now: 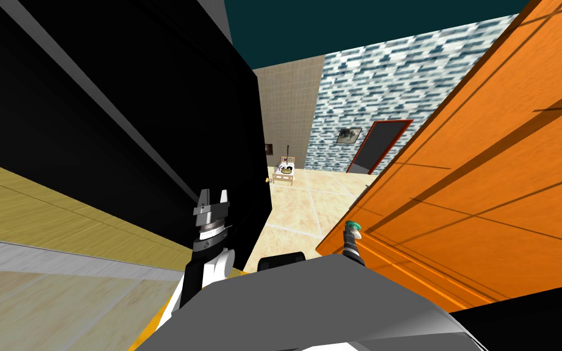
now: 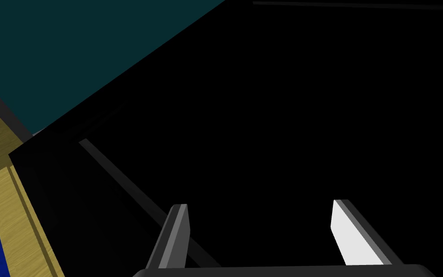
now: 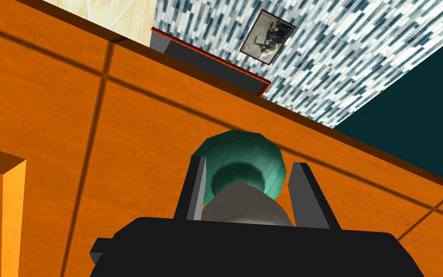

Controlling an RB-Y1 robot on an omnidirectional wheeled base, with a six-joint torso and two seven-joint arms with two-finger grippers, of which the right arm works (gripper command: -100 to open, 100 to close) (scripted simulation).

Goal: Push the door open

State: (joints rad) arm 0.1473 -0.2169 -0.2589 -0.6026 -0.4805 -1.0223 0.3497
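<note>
Robot's right gripper (image 3: 247, 168) is clamped on the green knob (image 3: 237, 146) of the orange door (image 3: 119, 139), panel right behind its fingertips, while the left gripper (image 2: 259, 207) hangs with fingers apart, facing a flat black surface (image 2: 288, 96).

**Tiled room lying ahead**

A cream floor (image 1: 310, 207) is running out to a small wooden stand (image 1: 286, 172). A blue-and-white mosaic wall (image 1: 408, 85) is carrying a framed picture (image 1: 348, 134) beside a red-framed doorway (image 1: 376, 149). A beige wall (image 1: 289, 103) is meeting it at the corner, a teal ceiling (image 1: 365, 24) is hanging above, and a black area (image 1: 91, 91) is looming left.
</note>
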